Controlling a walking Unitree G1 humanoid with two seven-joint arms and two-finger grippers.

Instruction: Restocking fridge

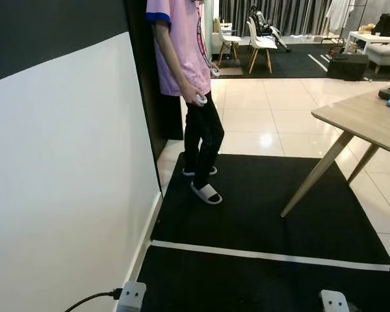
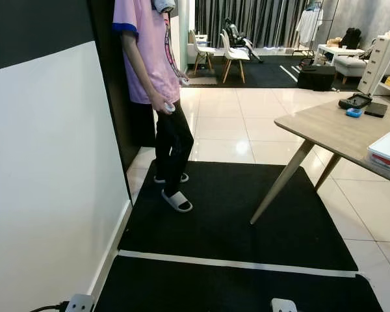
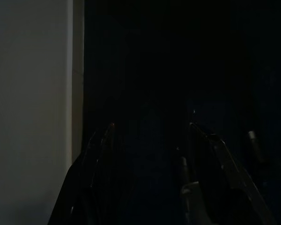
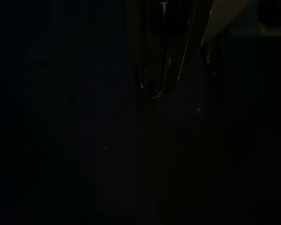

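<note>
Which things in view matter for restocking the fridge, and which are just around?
Likely for the job:
- clear container with red base on the wooden table

Just around:
- person in a pink shirt on the black mat
- white wall panel
- black and blue items on the table's far end
- white chairs

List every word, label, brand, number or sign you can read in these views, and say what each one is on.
No legible text in any view.
Clear container with a red base on the wooden table: any label is too small to read.
Blue item and black device at the table's far end: no readable markings.
Person's pink shirt: no print visible.
Both wrist views: too dark to show any text.
</note>
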